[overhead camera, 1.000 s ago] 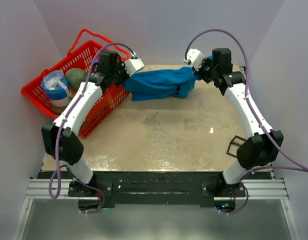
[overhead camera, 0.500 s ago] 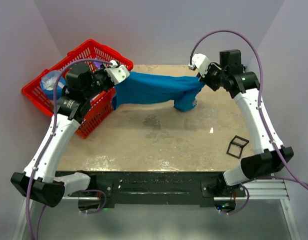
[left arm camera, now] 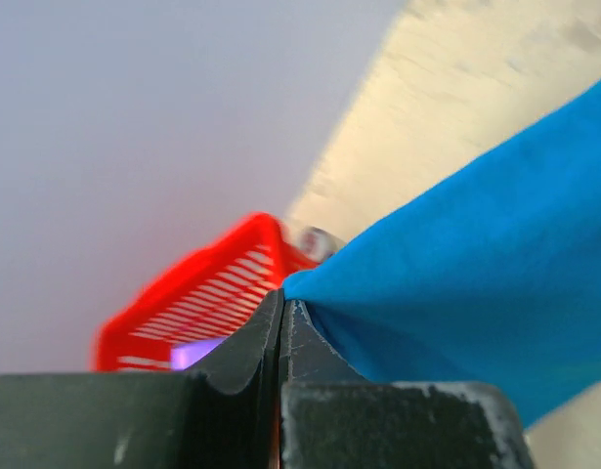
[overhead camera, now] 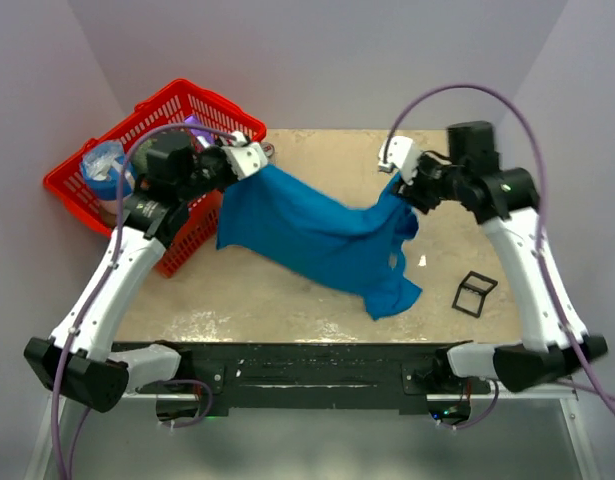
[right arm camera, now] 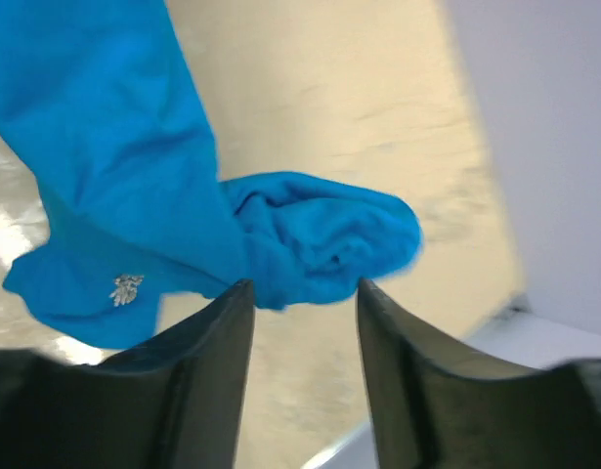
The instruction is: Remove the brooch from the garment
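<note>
The blue T-shirt [overhead camera: 317, 235] hangs stretched from my left gripper [overhead camera: 255, 160] down across the table's middle, its lower end near the front. My left gripper [left arm camera: 282, 303] is shut on a corner of the shirt [left arm camera: 476, 244]. My right gripper [overhead camera: 402, 187] is open; in the right wrist view [right arm camera: 305, 288] nothing sits between its fingers, and a bunched end of the shirt [right arm camera: 320, 234] lies just past the tips. The brooch [right arm camera: 127, 288], a tiny silvery cluster, is pinned on the shirt's lower fold left of the right gripper. I cannot make it out in the top view.
A red basket [overhead camera: 177, 130] stands at the back left, holding a blue-and-white roll [overhead camera: 100, 163]; it also shows behind the left fingers [left arm camera: 212, 283]. A small black frame [overhead camera: 474, 293] lies on the table at the right, near the shirt's low end.
The right gripper has opened and let go of the shirt. The shirt, earlier stretched taut across the back, now sags forward toward the front. The left gripper keeps its hold.
</note>
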`<state>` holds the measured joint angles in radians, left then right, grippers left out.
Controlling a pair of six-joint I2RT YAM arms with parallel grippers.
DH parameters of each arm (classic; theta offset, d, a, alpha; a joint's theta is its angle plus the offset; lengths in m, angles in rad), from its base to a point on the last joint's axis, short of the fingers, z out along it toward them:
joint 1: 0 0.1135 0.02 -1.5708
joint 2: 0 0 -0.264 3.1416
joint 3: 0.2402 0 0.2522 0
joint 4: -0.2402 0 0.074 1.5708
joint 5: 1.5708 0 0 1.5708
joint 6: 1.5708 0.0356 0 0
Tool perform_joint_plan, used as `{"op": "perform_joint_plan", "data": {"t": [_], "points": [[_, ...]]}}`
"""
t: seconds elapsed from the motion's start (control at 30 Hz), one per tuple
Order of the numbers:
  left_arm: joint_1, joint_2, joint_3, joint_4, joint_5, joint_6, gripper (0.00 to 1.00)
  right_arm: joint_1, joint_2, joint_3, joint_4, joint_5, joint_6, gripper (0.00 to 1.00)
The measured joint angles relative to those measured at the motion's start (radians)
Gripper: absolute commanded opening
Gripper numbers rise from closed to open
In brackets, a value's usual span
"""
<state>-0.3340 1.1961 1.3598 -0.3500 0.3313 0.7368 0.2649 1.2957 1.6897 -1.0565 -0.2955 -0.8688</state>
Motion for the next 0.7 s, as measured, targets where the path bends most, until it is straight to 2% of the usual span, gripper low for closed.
{"op": "perform_joint_plan", "data": {"t": [0.1,0.23,0.4,0.5,0.6,0.7], "points": [[-0.029,0.058,-0.094,-0.043,0.011,0.008,0.00,0.004,0.149,-0.048,-0.014,-0.034,0.021,0.60],[-0.044,0.156,-0.206,-0.133,-0.020,0.008,0.00,-0.036,0.357,-0.058,0.019,-0.085,0.131,0.62],[-0.042,0.164,-0.236,-0.169,-0.055,0.008,0.00,-0.091,0.344,-0.064,0.100,-0.087,0.233,0.62],[-0.042,0.132,-0.257,-0.160,-0.054,-0.004,0.00,-0.089,0.338,-0.130,0.187,-0.064,0.282,0.62],[-0.042,0.125,-0.269,-0.158,-0.053,-0.026,0.00,-0.084,0.416,-0.182,0.243,-0.029,0.321,0.62],[-0.042,0.125,-0.281,-0.153,-0.052,-0.046,0.00,-0.082,0.565,-0.186,0.295,0.003,0.354,0.61]]}}
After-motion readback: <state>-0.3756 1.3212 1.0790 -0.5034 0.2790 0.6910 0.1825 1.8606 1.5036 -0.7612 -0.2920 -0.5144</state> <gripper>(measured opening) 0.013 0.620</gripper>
